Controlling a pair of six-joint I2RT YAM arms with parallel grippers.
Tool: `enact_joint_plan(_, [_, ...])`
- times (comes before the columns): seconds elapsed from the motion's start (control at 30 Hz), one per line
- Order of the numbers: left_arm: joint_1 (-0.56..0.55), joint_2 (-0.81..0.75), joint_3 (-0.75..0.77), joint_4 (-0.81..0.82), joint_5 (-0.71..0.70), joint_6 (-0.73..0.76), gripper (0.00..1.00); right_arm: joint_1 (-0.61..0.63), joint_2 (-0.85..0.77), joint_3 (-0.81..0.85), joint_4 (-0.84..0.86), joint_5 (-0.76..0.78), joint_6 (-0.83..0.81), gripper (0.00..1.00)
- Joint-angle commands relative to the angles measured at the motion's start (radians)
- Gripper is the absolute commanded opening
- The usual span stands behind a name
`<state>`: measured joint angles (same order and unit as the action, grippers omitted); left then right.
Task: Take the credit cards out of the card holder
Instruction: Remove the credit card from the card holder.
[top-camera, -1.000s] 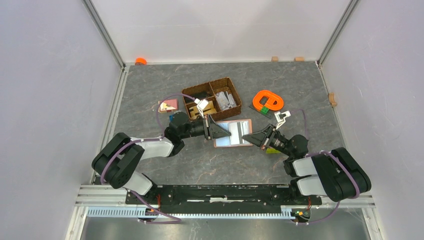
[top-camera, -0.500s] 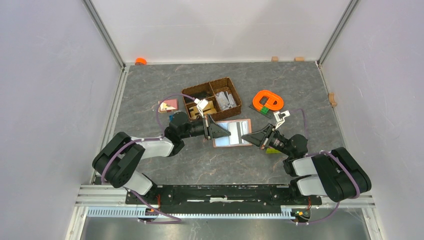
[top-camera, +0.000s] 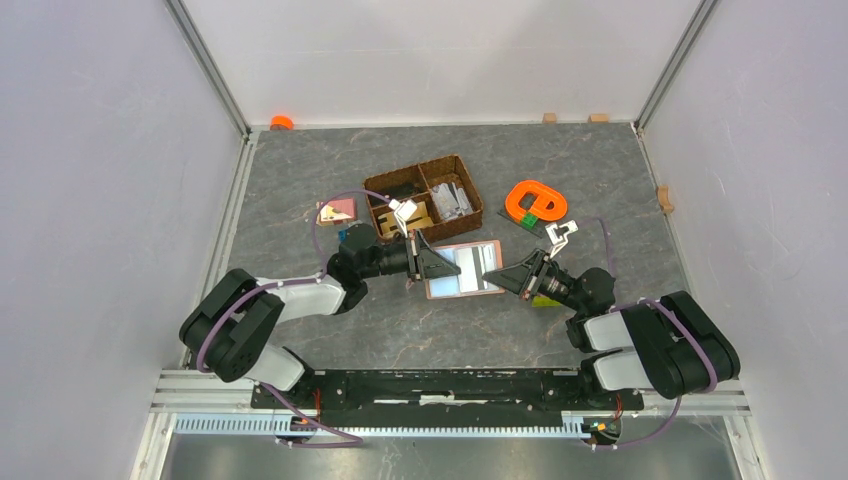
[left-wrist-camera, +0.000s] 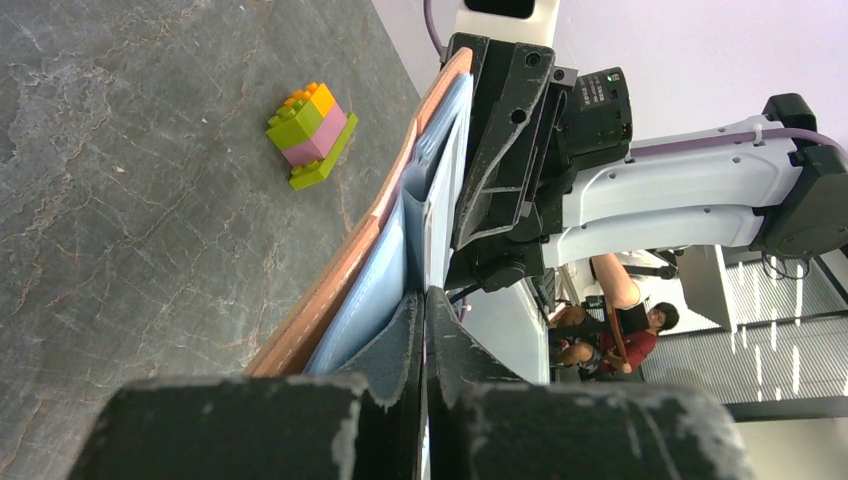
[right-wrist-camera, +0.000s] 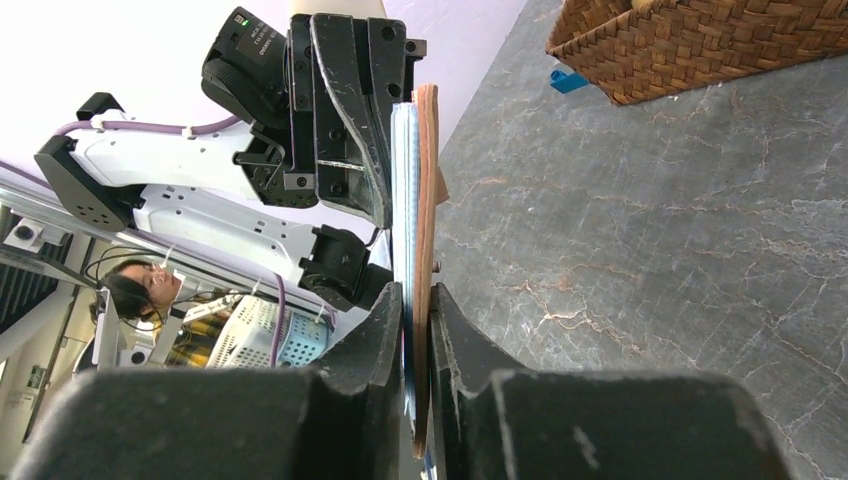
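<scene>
The card holder (top-camera: 465, 268), reddish-brown with pale shiny sleeves inside, is spread open and held off the table between both grippers. My left gripper (top-camera: 432, 263) is at its left edge. In the left wrist view that gripper (left-wrist-camera: 424, 295) is shut, its jaws pressed on a thin pale credit card (left-wrist-camera: 445, 170) that runs beside the blue sleeve and brown cover (left-wrist-camera: 340, 270). My right gripper (top-camera: 497, 278) is at the right edge. In the right wrist view it (right-wrist-camera: 418, 290) is shut on the card holder's brown cover (right-wrist-camera: 425, 180) and sleeve.
A dark woven divided basket (top-camera: 470, 190) stands just behind the holder, its corner near in the right wrist view (right-wrist-camera: 700, 40), with a small blue block (right-wrist-camera: 567, 80) beside it. An orange ring (top-camera: 536, 202), a pink-and-tan piece (top-camera: 336, 211) and a toy-brick stack (left-wrist-camera: 312, 135) lie around.
The left gripper has closed at the holder's left edge. The holder and both grippers have stayed in place.
</scene>
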<state>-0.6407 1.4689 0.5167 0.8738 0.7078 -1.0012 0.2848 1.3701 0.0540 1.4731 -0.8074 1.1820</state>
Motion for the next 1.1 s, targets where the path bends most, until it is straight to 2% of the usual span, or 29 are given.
enact_joint_plan(0.0, [0.015, -0.036, -0.001, 0.05, -0.009, 0.03, 0.02, -0.017, 0.006, -0.008, 0.159, -0.007, -0.002, 0.16])
enact_joint_plan(0.27, [0.016, -0.03, 0.005, 0.036, -0.01, 0.032, 0.02, -0.016, 0.001, -0.008, 0.151, -0.006, -0.004, 0.21])
enact_joint_plan(0.37, [0.016, -0.027, 0.006, 0.024, -0.013, 0.034, 0.02, -0.019, -0.005, -0.009, 0.149, -0.006, -0.005, 0.29])
enact_joint_plan(0.4, [0.016, -0.026, 0.007, 0.021, -0.013, 0.035, 0.02, -0.019, -0.007, -0.009, 0.148, -0.004, -0.006, 0.28])
enact_joint_plan(0.47, [0.016, -0.023, 0.008, 0.015, -0.013, 0.037, 0.02, -0.022, -0.008, -0.01, 0.143, -0.005, -0.008, 0.21])
enact_joint_plan(0.53, [0.018, -0.021, 0.01, 0.012, -0.013, 0.036, 0.02, -0.022, -0.008, -0.01, 0.138, -0.004, -0.01, 0.07])
enact_joint_plan(0.6, [0.019, -0.023, 0.011, 0.009, -0.014, 0.036, 0.02, -0.025, -0.006, -0.011, 0.137, -0.004, -0.01, 0.0])
enact_joint_plan(1.07, [0.031, -0.038, 0.001, 0.004, -0.021, 0.036, 0.02, -0.057, -0.022, -0.031, 0.144, 0.004, 0.001, 0.0])
